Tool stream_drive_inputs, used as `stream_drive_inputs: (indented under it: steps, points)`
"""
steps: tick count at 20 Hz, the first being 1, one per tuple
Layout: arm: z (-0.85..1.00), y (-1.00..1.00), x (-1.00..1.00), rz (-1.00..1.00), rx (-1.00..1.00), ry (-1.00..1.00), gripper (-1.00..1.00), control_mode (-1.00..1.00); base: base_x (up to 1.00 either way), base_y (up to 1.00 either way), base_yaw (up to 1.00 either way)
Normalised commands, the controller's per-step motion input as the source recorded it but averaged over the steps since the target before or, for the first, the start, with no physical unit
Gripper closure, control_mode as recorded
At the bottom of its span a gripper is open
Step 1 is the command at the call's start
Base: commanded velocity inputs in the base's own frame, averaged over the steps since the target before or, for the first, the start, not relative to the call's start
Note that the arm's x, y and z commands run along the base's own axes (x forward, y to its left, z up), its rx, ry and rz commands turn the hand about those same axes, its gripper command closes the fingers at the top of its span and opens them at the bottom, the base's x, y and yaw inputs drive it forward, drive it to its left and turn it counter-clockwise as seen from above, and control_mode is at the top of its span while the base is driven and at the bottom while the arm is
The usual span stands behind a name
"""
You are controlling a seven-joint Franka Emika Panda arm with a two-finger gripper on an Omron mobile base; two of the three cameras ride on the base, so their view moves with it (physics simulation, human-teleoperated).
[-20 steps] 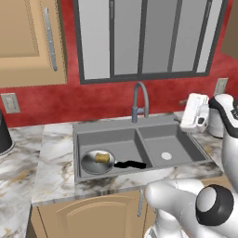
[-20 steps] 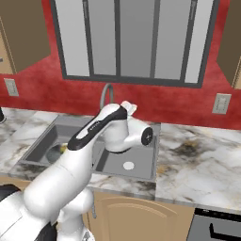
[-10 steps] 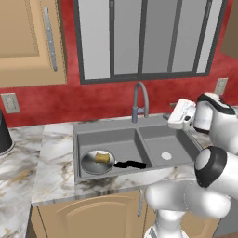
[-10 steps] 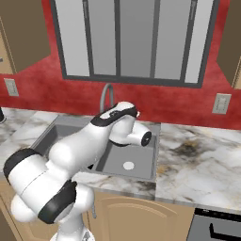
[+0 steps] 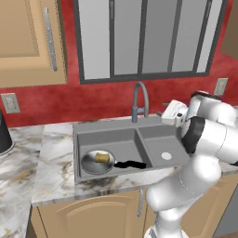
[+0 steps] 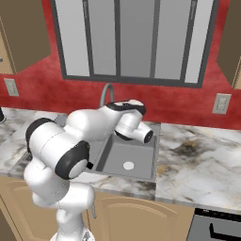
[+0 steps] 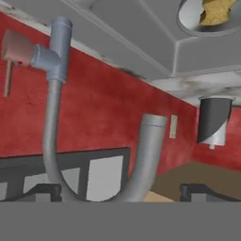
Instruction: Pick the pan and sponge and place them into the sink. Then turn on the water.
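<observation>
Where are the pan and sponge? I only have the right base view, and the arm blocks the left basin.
Observer: The pan lies in the left basin of the sink, handle toward the divider.
Operator: And the sponge?
Observer: The sponge rests inside the pan.
Operator: Is water running?
Observer: No stream falls from the faucet; the open pincer faces it from close by.

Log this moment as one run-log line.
round silver metal pan: left basin, grey sink | yellow sponge: in pan | gripper: open, by arched grey faucet | water: off
</observation>
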Motion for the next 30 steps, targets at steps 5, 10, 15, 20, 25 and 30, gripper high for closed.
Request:
stream_drive_inputs:
  steps: [5, 10, 15, 20, 25, 30]
  points:
    - [-0.03, -0.03, 0.48, 0.12, 0.04, 0.06, -1.00, -1.00, 0.00, 0.00, 0.00]
    - [-0.05, -0.07, 0.38, 0.12, 0.06, 0.06, -1.00, -1.00, 0.00, 0.00, 0.00]
    - [-0.17, -0.26, 0.21, 0.07, 0.05, 0.03, -1.00, -1.00, 0.00, 0.00, 0.00]
    - [-0.17, -0.09, 0.33, 0.00, 0.02, 0.02, -1.00, -1.00, 0.00, 0.00, 0.00]
    - [-0.09, 0.03, 0.28, -0.03, 0.00, 0.00, -1.00, -1.00, 0.00, 0.00, 0.00]
    - [-0.08, 0.01, 0.16, -0.07, 0.00, 0.00, -1.00, -1.00, 0.00, 0.00, 0.00]
